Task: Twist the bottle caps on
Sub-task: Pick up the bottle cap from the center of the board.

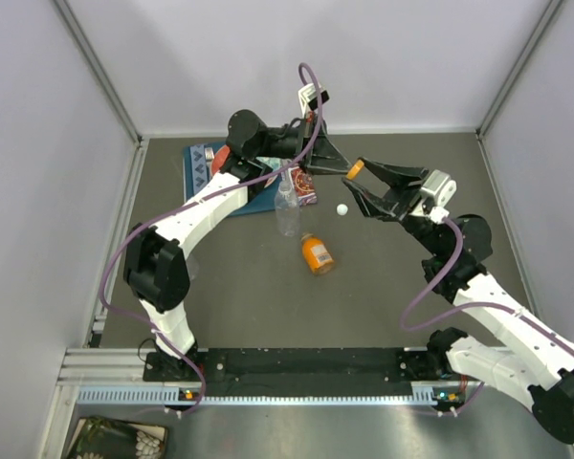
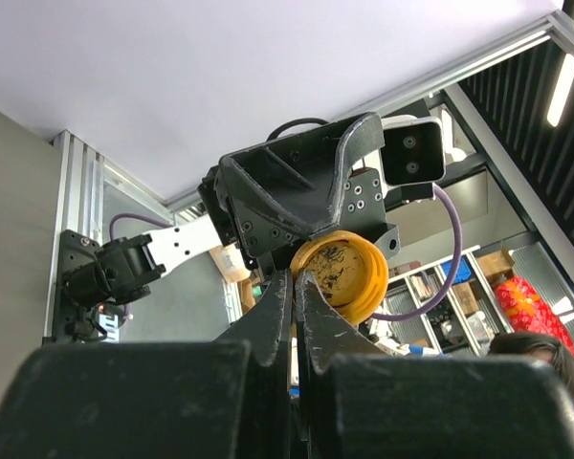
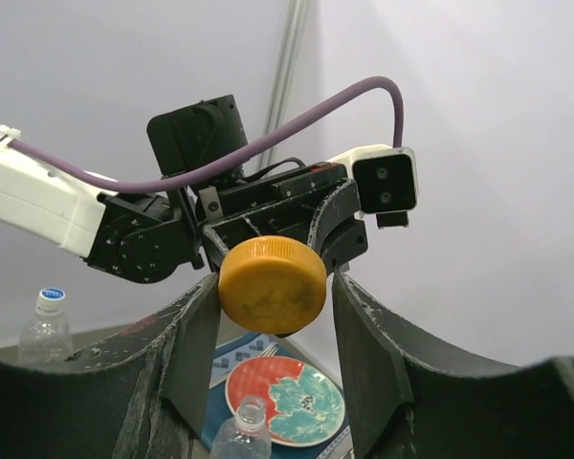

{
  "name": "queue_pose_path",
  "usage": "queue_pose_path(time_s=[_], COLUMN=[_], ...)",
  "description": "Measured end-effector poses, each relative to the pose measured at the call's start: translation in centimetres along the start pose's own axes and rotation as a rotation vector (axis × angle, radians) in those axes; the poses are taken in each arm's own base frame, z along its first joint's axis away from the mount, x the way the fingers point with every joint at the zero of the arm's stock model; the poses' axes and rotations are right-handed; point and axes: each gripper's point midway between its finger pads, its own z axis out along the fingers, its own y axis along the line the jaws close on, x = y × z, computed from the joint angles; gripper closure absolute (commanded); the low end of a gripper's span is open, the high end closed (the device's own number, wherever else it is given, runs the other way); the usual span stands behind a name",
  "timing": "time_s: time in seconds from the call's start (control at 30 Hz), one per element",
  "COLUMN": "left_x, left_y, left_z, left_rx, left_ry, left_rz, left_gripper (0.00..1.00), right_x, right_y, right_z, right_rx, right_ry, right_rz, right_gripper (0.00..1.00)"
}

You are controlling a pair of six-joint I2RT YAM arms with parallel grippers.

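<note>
An orange bottle cap (image 3: 273, 285) hangs in the air, and my left gripper (image 2: 295, 279) is shut on its rim, with its hollow side (image 2: 349, 277) facing that wrist. My right gripper (image 3: 273, 296) is open around the cap: the left finger touches it and the right finger stands a little off. Both grippers meet above the back middle of the table (image 1: 356, 178). A white cap (image 1: 342, 209) lies on the table. An uncapped clear bottle (image 1: 287, 206) stands upright. The squat orange bottle (image 1: 317, 253) lies on its side. A second clear bottle (image 3: 44, 325) wears a white cap.
A red-and-teal plate (image 3: 287, 397) rests on a blue mat (image 1: 209, 164) at the back left, partly under the left arm. Grey walls close in the table on three sides. A rail (image 1: 268, 394) runs along the near edge.
</note>
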Motion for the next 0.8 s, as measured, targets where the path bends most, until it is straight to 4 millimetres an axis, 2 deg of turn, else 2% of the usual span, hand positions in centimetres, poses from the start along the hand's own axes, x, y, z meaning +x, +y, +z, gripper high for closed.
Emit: queue_pose_path(time_s=[0.6, 0.67, 0.7, 0.8], left_x=[-0.39, -0.43, -0.45, -0.39], left_y=[0.12, 0.12, 0.13, 0.16], left_z=[0.17, 0.18, 0.18, 0.06], left_rx=[-0.001, -0.002, -0.002, -0.006], left_ry=[-0.031, -0.034, -0.036, -0.038], left_rz=[-0.009, -0.008, -0.008, -0.004], left_gripper=[0.99, 0.92, 0.81, 0.58], right_x=[-0.16, -0.18, -0.18, -0.14], right_y=[-0.44, -0.49, -0.50, -0.48], right_z=[-0.10, -0.11, -0.11, -0.16], right_rx=[0.064, 0.068, 0.069, 0.072], right_ry=[-0.032, -0.033, -0.033, -0.029], right_rz=[0.040, 0.043, 0.047, 0.052], right_gripper=[0.66, 0.67, 0.67, 0.68])
